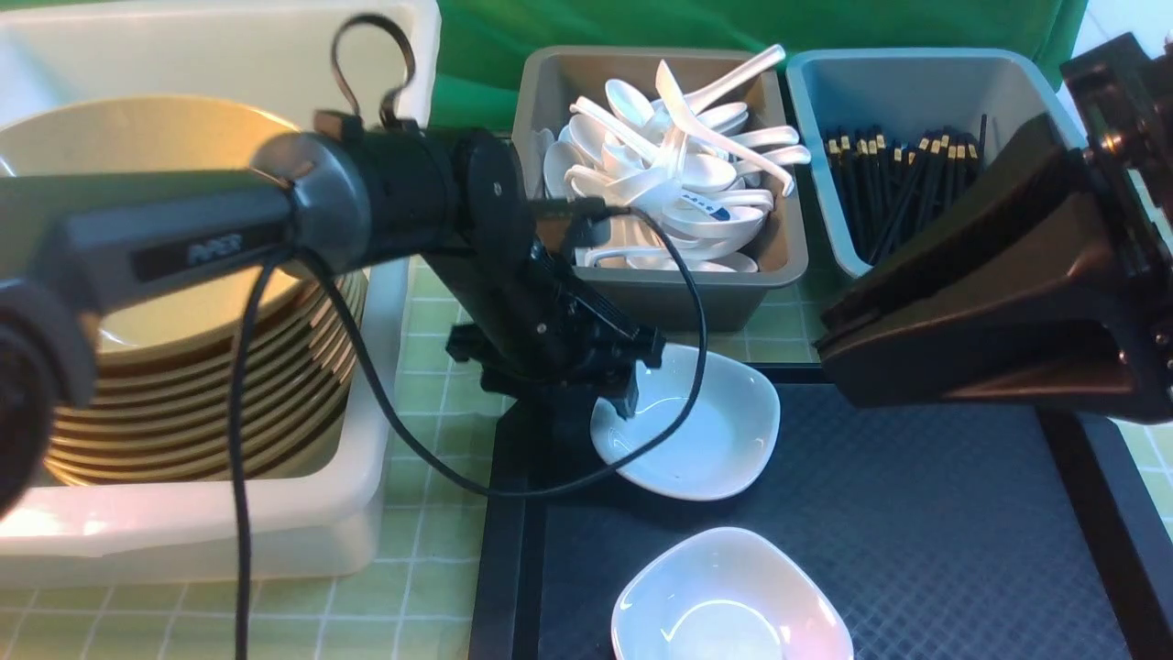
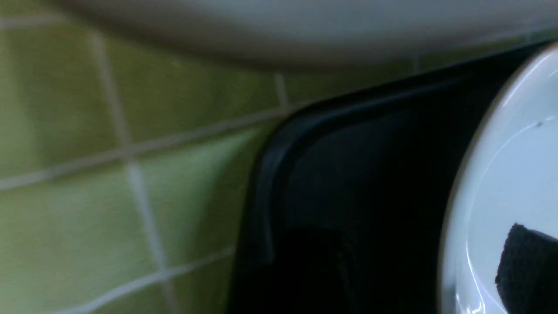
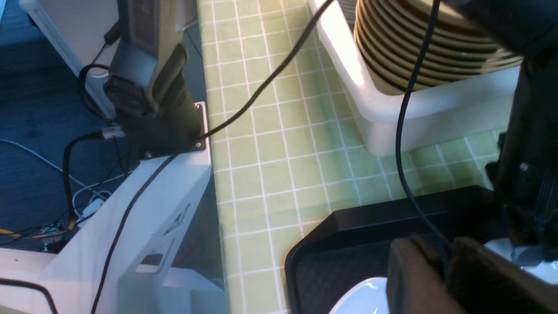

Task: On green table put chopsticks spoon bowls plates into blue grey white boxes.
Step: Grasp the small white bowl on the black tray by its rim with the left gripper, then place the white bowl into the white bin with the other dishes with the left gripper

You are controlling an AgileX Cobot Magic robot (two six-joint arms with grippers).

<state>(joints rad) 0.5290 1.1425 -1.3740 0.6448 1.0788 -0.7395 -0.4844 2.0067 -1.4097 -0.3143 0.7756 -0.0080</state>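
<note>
**A:** What are the fingers doing?

**B:** One pad (image 2: 527,261) of the left gripper (image 1: 600,411) sits inside the far bowl (image 1: 706,431) and its partner is outside the left rim. They straddle the rim, but I cannot tell whether they are pinching it. The right gripper (image 1: 829,339) hovers just right of that bowl, jaws slightly apart, holding nothing.

**A:** How far along is the task?

**B:** Nearly done, I'd judge. Plates (image 1: 183,385) are stacked in the white box (image 1: 229,541) on the left. Spoons (image 1: 669,174) fill the grey box (image 1: 660,302) at the far side, and chopsticks (image 1: 898,183) lie in the blue box (image 1: 907,92) to its right. Only the far bowl and the near bowl (image 1: 733,605) are left, both on the black tray (image 1: 916,513).

**A:** And the surroundings?

**B:** The green checked table (image 1: 412,587) has a green backdrop (image 1: 641,23) behind it. Beside the table, cables (image 3: 65,174) trail over a blue floor (image 3: 26,122).
</note>
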